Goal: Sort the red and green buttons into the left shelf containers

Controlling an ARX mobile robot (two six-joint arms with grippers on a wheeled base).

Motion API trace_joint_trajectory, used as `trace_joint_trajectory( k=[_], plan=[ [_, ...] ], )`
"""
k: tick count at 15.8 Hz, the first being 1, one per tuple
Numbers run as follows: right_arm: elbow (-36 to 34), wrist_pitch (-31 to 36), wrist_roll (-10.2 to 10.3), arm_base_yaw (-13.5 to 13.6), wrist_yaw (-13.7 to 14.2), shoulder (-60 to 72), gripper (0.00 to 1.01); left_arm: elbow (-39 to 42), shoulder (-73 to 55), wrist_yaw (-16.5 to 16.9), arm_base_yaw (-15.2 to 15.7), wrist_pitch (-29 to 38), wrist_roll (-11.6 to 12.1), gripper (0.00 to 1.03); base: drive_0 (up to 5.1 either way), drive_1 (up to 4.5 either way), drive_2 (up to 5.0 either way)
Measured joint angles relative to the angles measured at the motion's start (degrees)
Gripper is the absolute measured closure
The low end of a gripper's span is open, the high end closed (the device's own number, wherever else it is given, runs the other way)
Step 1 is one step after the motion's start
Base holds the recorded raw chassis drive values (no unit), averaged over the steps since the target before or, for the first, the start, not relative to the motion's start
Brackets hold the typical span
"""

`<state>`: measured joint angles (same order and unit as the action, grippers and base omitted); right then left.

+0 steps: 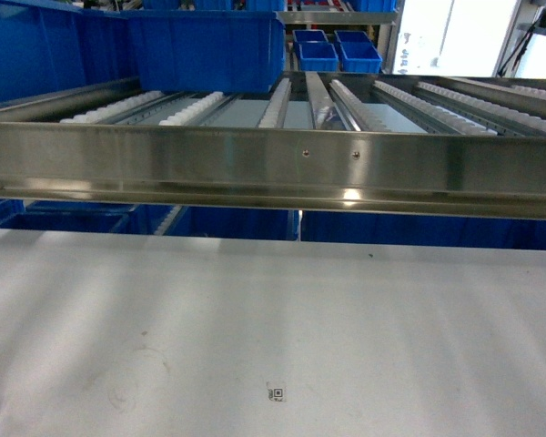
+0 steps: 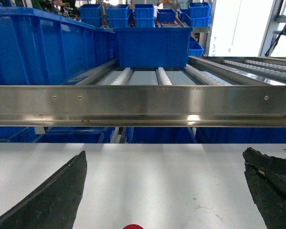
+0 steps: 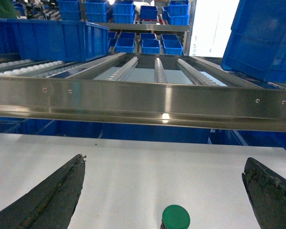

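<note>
Left claw (image 2: 164, 191): I am holding it wide open, empty, red button (image 2: 132, 226) between fingers.
Right claw (image 3: 164, 191): open, empty, I am centring over green button (image 3: 176, 217) before closing.

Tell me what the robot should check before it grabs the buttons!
1. Left gripper open: ok, fingers wide apart.
2. Right gripper open: ok, fingers wide apart.
3. Red button between the left fingers: cannot tell, only its cap's edge shows at the bottom of the left wrist view.
4. Green button between the right fingers: ok, roughly centred on the white table.
5. Blue bin ready on the shelf: ok, sitting on the rollers at left.
6. Grippers holding nothing: ok.
</note>
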<state>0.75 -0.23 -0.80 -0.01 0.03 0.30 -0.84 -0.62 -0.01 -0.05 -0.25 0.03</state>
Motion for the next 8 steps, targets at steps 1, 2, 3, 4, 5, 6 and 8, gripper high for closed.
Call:
trace_joint_trajectory(
  k=[1,2,3,4,5,6,8],
  plan=[
    [0.0,0.0,0.0,0.0,0.0,0.0,0.03,0.0,0.0,0.0,0.0,0.0,0.0,0.05,0.0,0.00,0.0],
    [0.0,0.0,0.0,0.0,0.0,0.0,0.03,0.0,0.0,0.0,0.0,0.0,0.0,0.05,0.0,0.00,0.0],
    [0.0,0.0,0.0,0.0,0.0,0.0,0.03,0.0,0.0,0.0,0.0,0.0,0.0,0.05,0.0,0.00,0.0],
    [0.0,0.0,0.0,0.0,0.0,0.0,0.03,0.0,0.0,0.0,0.0,0.0,0.0,0.05,0.0,0.00,0.0],
    [0.0,0.0,0.0,0.0,0.0,0.0,0.03,0.0,0.0,0.0,0.0,0.0,0.0,0.05,0.0,0.00,0.0],
    [0.0,0.0,0.0,0.0,0.0,0.0,0.03,0.0,0.0,0.0,0.0,0.0,0.0,0.05,0.0,0.00,0.0],
    [0.0,6.0,-0.3,0.8,1.8,3.9,0.03,0.0,-0.2,3.1,3.7,1.2,-0.1,0.05,0.0,0.00,0.0]
  ],
)
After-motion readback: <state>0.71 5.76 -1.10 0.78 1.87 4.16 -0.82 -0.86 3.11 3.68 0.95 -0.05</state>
